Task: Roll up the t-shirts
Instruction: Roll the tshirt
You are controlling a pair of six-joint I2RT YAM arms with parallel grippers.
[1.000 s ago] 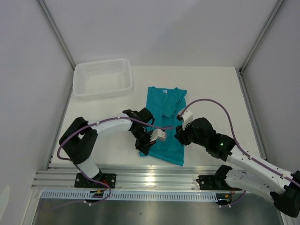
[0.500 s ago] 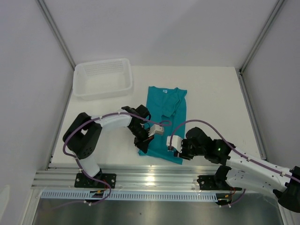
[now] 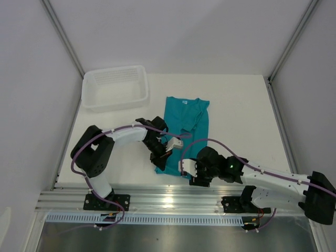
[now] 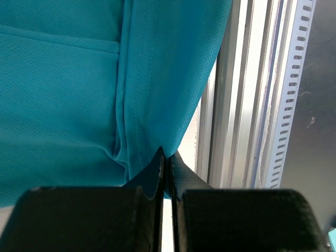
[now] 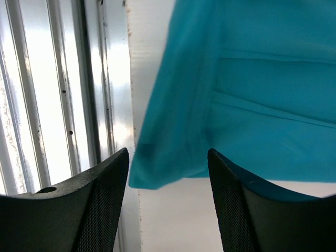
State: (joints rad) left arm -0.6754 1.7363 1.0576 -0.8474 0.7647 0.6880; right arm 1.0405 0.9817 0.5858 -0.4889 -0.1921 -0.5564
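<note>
On the white desk [image 3: 236,105], the near hem of the t-shirt [image 3: 185,119] is pinched by the closed left hand [image 4: 167,157]. The right corner may be missed by the open right hand [image 5: 168,157] if it is closed too high.

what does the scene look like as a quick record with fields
t-shirt: teal, flat on the table, folded narrow, neck label at the far end
left gripper: shut, pinching the shirt's near left hem
right gripper: open, straddling the near right hem corner, not closed on it
tray: white, far left of the table, apart from the shirt
</note>
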